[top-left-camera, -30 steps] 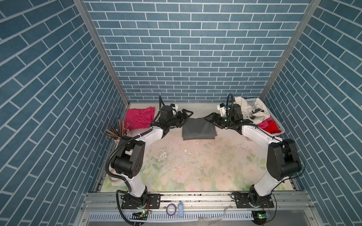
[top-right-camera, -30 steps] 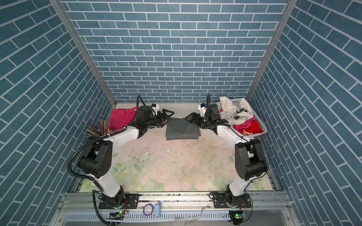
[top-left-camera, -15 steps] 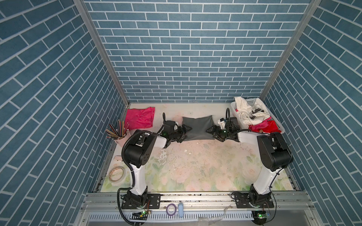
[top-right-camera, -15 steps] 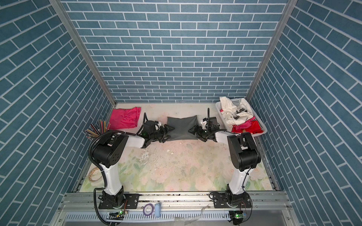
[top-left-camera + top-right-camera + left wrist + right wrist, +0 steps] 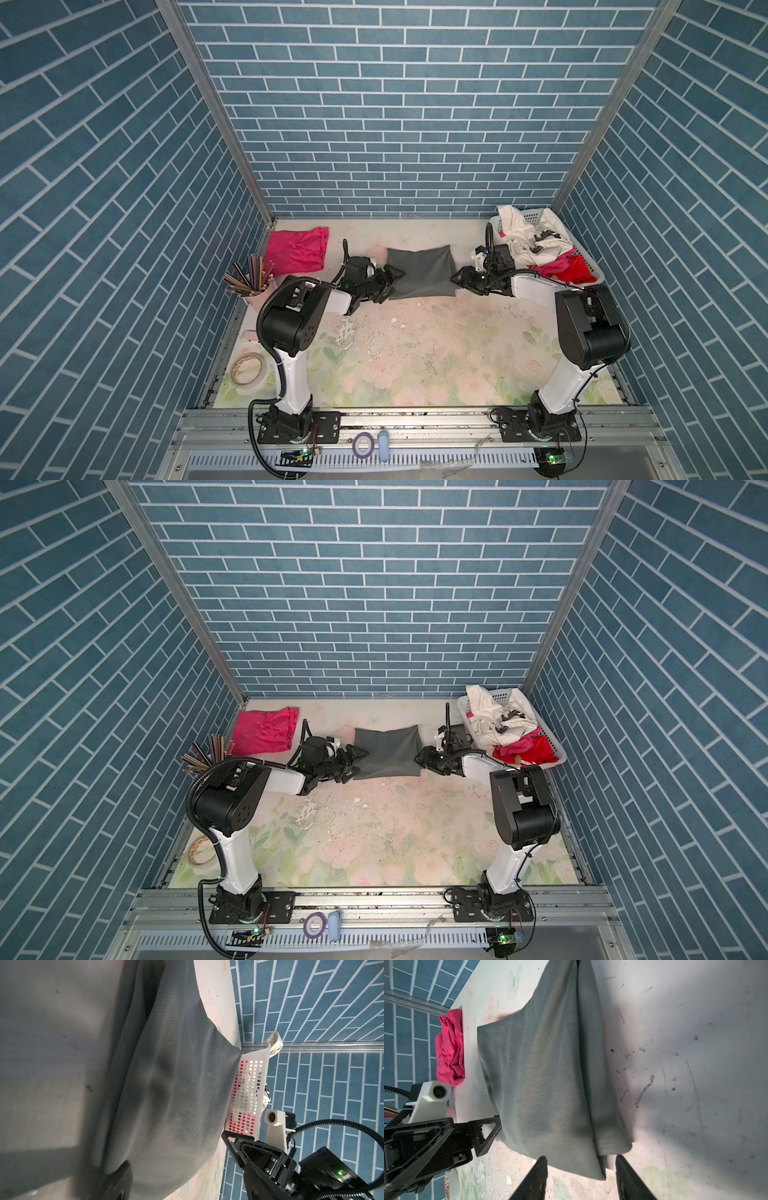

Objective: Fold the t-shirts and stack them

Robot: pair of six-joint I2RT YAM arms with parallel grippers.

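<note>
Grey t-shirt (image 5: 419,270) lies folded at the back middle — left gripper (image 5: 392,283) wide at one edge, right gripper (image 5: 580,1157) half-spread about the opposite corner — likely set to carry it onto the pink t-shirt (image 5: 296,252).

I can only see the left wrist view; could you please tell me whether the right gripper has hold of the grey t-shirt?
Observer: Not yet. In the right wrist view the right gripper stands open, its fingers either side of a corner of the grey t-shirt.
Operator: Thank you. Where is the pink t-shirt?
Observer: In both top views the pink t-shirt lies rumpled in the far left corner of the table, apart from the grey one.
</note>
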